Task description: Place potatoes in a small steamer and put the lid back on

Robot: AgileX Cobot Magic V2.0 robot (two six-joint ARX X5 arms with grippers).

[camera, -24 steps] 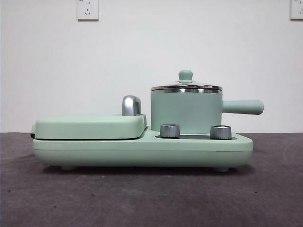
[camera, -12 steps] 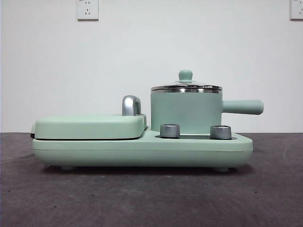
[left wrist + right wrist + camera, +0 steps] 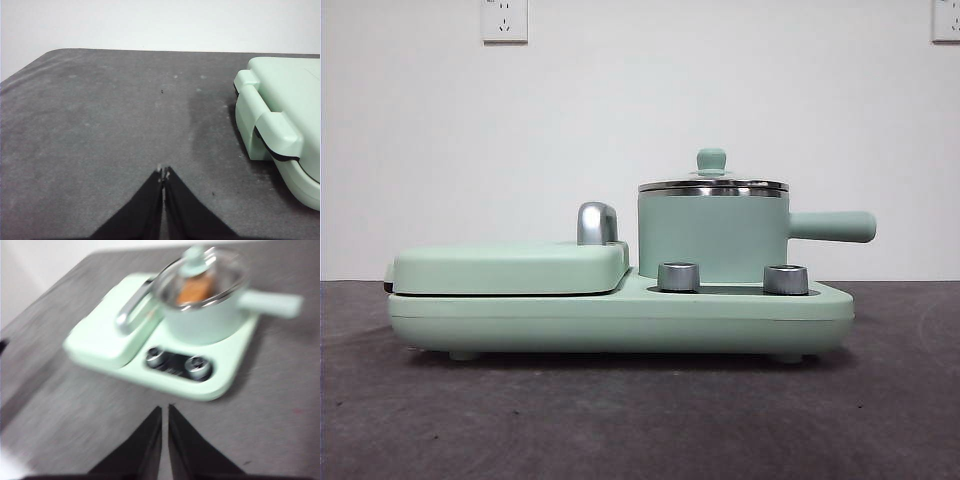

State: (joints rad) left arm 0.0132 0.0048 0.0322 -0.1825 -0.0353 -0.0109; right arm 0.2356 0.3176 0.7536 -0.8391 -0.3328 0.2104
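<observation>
The small steamer point(image 3: 712, 238) stands on the right half of a mint-green appliance base, its straight handle pointing right. The lid point(image 3: 713, 182) sits flat on the steamer's rim, knob up. Through the glass in the blurred right wrist view, the orange-brown potatoes point(image 3: 196, 288) lie inside the steamer point(image 3: 205, 315) under the lid point(image 3: 200, 270). My right gripper point(image 3: 165, 410) is shut with nothing in it, above the table in front of the appliance. My left gripper point(image 3: 163, 174) is shut and holds nothing, low over bare table beside the griddle's end.
A flat mint-green griddle point(image 3: 510, 268) with a chrome handle point(image 3: 597, 222) fills the base's left half, and its latch end point(image 3: 272, 125) shows in the left wrist view. Two chrome dials point(image 3: 679, 276) sit on the base's front. Dark grey table point(image 3: 620, 420) surrounds it.
</observation>
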